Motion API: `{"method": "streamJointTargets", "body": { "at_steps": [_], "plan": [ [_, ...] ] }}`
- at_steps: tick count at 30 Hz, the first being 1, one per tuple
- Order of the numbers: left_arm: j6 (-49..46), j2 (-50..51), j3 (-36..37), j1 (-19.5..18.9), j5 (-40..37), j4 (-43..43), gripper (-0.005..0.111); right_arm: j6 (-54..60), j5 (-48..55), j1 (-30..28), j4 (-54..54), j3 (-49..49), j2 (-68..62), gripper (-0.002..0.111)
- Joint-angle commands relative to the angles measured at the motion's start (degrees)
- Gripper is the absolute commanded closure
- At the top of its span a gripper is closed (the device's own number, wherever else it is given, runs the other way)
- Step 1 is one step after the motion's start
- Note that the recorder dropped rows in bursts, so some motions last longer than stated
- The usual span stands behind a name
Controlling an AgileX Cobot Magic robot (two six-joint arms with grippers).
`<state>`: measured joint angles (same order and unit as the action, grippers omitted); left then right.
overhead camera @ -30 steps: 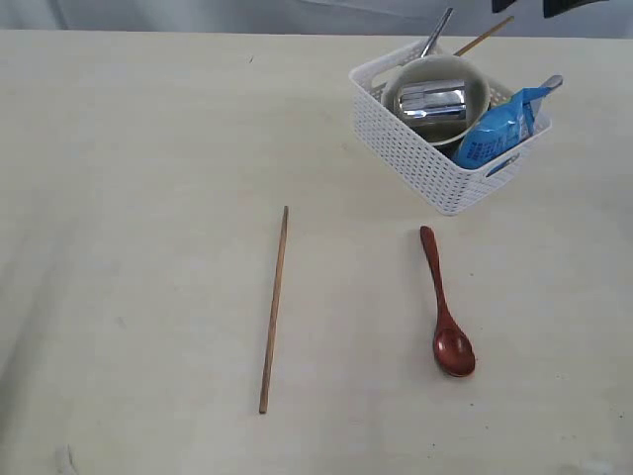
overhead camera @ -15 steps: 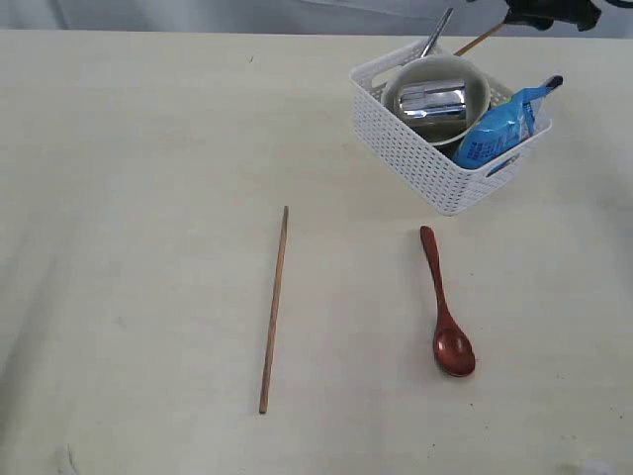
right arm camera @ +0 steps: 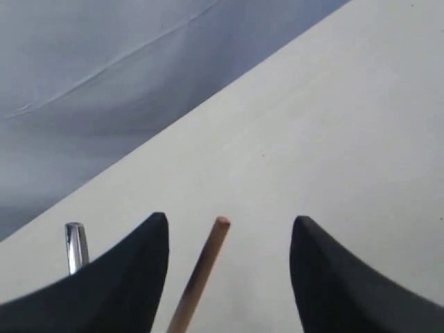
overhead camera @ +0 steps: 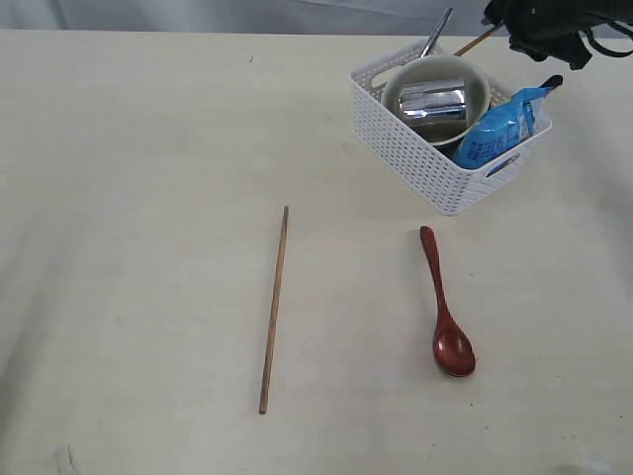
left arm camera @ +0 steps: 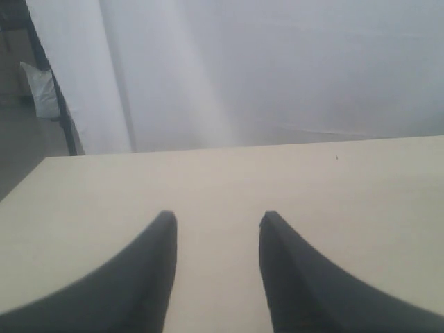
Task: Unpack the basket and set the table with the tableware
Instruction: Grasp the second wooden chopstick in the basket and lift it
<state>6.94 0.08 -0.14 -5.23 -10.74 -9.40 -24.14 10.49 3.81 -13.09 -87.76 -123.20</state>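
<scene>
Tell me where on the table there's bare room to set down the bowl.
The widest bare stretch of table lies left of the chopstick. A free strip runs between the chopstick and the spoon, and another lies left of the basket. It is crowded inside the basket, around the bowl, cup and snack bag.

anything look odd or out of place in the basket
Yes: a blue snack bag leans at the right side of the basket, though it is no tableware. The steel cup also seems to lie on its side inside the bowl instead of standing.
</scene>
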Motion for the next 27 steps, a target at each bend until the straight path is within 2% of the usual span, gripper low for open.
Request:
{"method": "streamJointTargets", "body": {
  "at_steps": [1,6,11,27],
  "plan": [
    [0.27,-0.08,0.14,0.46,0.35,0.28,0.069,-0.08,-1.66,-0.21,-0.64,-0.31,0.01,0.067],
    [0.27,-0.08,0.14,0.46,0.35,0.28,0.069,-0.08,-2.28,-0.21,-0.64,-0.4,0.01,0.084],
    [0.27,-0.08,0.14,0.46,0.35,0.28,0.069,-0.08,-2.91,-0.21,-1.97,-0.4,0.01,0.093],
    [0.27,-0.08,0.14,0.46,0.35,0.28,0.069,-0.08,-4.22,-0.21,-2.07,-0.4,0.2,0.094]
  ]
}}
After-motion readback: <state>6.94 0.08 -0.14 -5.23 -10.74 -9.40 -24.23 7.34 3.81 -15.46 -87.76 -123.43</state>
